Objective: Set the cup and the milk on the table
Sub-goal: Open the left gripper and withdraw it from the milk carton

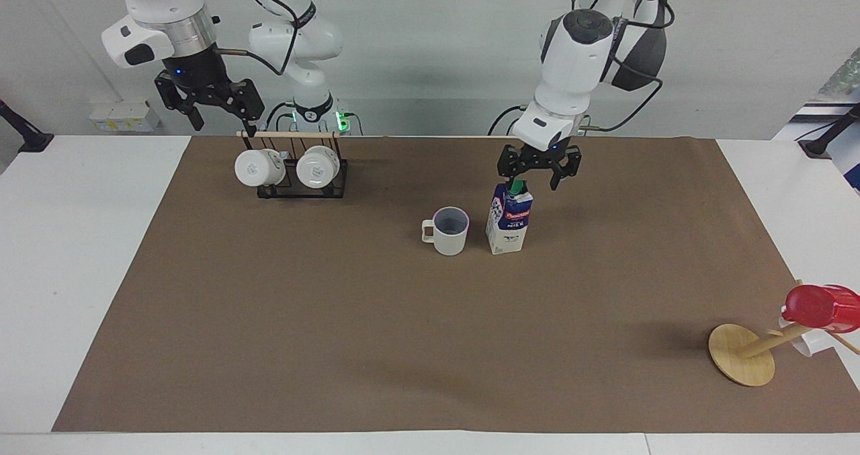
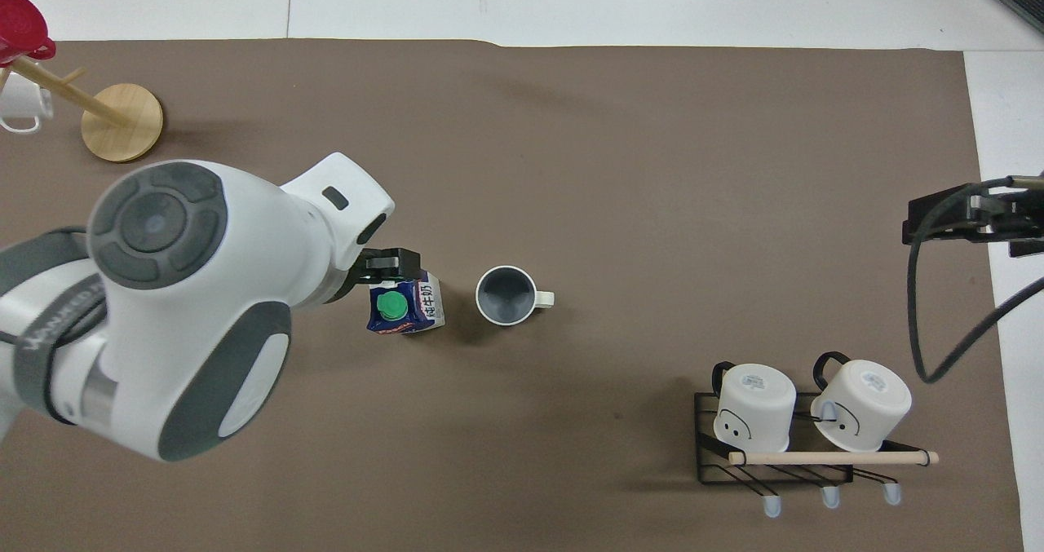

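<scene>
The milk (image 1: pixel 508 220) stands upright on the brown paper of the table (image 1: pixel 430 347), its green cap showing in the overhead view (image 2: pixel 405 307). The off-white cup (image 1: pixel 448 230) stands upright beside it, toward the right arm's end, also in the overhead view (image 2: pixel 507 294). My left gripper (image 1: pixel 538 174) is open, raised just above the carton's top and apart from it; in the overhead view (image 2: pixel 390 263) only part of it shows past the arm. My right gripper (image 1: pixel 218 119) is up over the rack's end; its cable-trailed hand shows in the overhead view (image 2: pixel 971 224).
A black wire rack (image 1: pixel 302 176) with two glossy white mugs (image 2: pixel 754 409) and a wooden dowel stands near the right arm's base. A wooden mug tree (image 1: pixel 742 354) with a shiny red cup (image 1: pixel 821 307) stands at the left arm's end, far from the robots.
</scene>
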Motion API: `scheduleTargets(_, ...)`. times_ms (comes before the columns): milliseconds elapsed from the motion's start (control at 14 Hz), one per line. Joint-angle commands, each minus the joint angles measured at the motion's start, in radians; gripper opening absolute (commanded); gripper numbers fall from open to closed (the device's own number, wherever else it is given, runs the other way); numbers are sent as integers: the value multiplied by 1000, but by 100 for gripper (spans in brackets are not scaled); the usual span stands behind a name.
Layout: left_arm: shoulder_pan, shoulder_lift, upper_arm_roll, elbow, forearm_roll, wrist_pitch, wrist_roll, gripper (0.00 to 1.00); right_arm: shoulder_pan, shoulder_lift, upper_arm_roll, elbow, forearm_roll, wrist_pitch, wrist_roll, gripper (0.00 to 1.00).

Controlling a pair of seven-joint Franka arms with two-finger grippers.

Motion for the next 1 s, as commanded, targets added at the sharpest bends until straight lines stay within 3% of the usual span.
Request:
scheduleTargets(0,70,-37,2,34,15,-95,112,100,-18,-5,3,4,22,-6,-15,100)
scheduleTargets(500,287,-135,7,35,14,-224,376,100,-18,-5,5,4,22,-6,-15,100)
scheduleTargets(929,315,-142,4,43,14,-236,390,100,-18,-5,5,4,22,-6,-15,100)
